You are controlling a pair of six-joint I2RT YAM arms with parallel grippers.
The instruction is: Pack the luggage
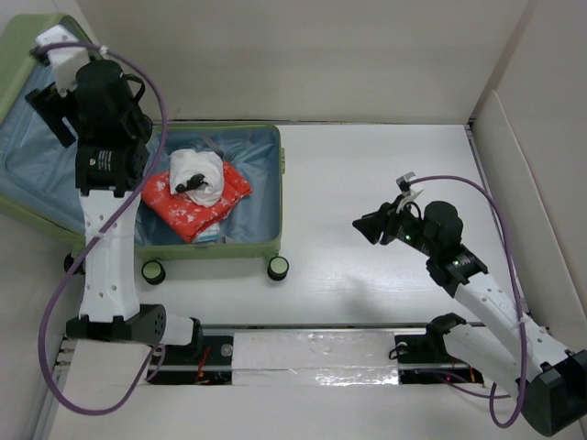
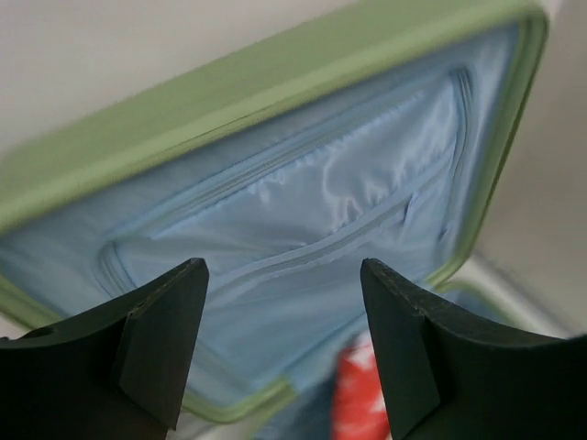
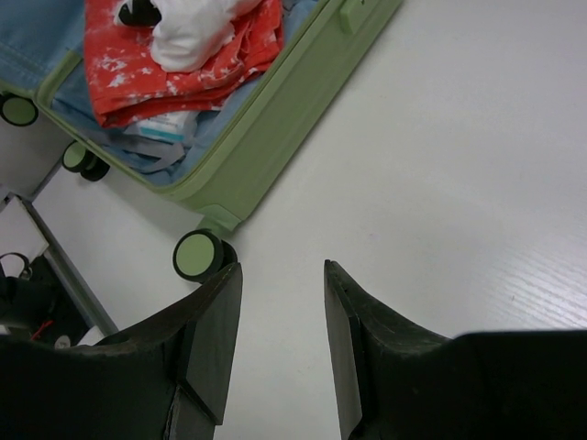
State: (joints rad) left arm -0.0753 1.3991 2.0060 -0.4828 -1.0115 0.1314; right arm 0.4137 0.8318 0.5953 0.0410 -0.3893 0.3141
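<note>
The luggage (image 1: 266, 247) is a light-green suitcase lying open at the left, its blue-lined lid (image 1: 27, 165) tilted up. Inside lie a red patterned garment (image 1: 183, 206) and a white bundle (image 1: 197, 174) with a small black item on it. My left gripper (image 1: 50, 110) is open and empty, raised in front of the lid's lining (image 2: 303, 211). My right gripper (image 1: 371, 226) is open and empty above the bare table, right of the luggage. The right wrist view shows the luggage rim (image 3: 293, 92), the red garment (image 3: 138, 64) and a wheel (image 3: 197, 254).
White walls enclose the table (image 1: 367, 174) at the back and right. Black wheels (image 1: 278, 268) with green caps stick out at the luggage's near side. A rail with cables (image 1: 312, 353) runs along the near edge between the arm bases.
</note>
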